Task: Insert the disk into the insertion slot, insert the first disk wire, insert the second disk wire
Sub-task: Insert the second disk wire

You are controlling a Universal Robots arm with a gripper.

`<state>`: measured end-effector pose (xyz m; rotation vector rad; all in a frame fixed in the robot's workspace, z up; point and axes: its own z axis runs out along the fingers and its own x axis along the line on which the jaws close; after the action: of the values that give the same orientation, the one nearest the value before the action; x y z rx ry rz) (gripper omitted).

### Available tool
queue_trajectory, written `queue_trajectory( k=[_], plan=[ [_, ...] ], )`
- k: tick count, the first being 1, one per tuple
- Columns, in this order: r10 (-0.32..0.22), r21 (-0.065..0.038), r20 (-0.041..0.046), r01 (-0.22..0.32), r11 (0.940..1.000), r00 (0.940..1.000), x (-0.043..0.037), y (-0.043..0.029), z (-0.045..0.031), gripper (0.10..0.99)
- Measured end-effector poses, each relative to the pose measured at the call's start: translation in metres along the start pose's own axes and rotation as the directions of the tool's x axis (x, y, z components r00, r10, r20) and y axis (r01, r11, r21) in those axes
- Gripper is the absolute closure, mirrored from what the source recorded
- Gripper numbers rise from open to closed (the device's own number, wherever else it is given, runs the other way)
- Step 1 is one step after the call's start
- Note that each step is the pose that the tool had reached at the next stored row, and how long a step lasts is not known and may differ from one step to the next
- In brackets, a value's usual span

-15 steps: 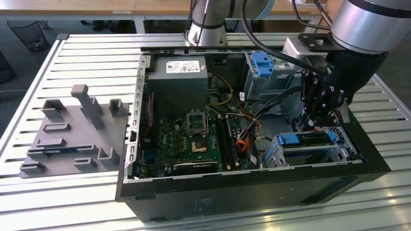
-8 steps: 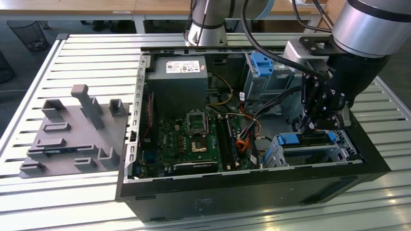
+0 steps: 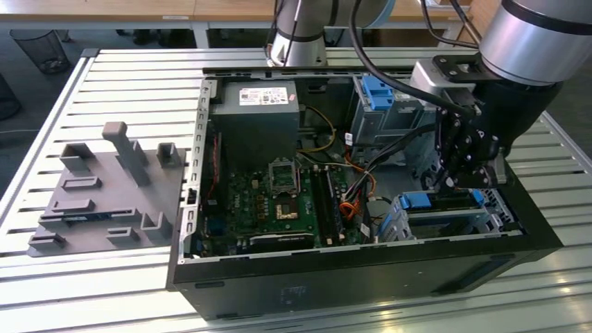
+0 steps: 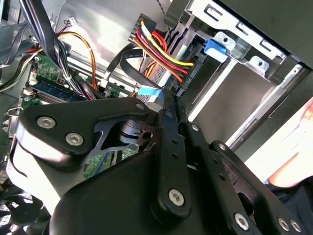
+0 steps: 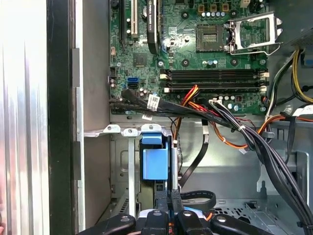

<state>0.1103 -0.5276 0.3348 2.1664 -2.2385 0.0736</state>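
You are looking at a slatted light metal worktop (image 3: pixel 138 76). An open black computer case (image 3: pixel 370 277) lies directly on it, and toward the exterior view's left, just beside the case, rests a flat grey fixture plate (image 3: pixel 102 201) with upright blocks.

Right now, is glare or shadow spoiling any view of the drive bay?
First wrist view: the worktop beside the case is washed out white, while the motherboard is evenly lit. Second wrist view: the claw linkage is dark in the foreground, and a bright patch blooms beside it.

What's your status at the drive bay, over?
Gripper low over the blue-framed disk, which sits in the insertion slot. Fingers shut. Loose cable bundle close alongside.
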Motion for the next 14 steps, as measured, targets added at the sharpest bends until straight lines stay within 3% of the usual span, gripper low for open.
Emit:
queue_trajectory(
  k=[14],
  plan=[
    [-0.015,0.001,0.0008,0.015,0.9999,0.9999,0.0018,-0.0028,0.0017,0.941]
  ],
)
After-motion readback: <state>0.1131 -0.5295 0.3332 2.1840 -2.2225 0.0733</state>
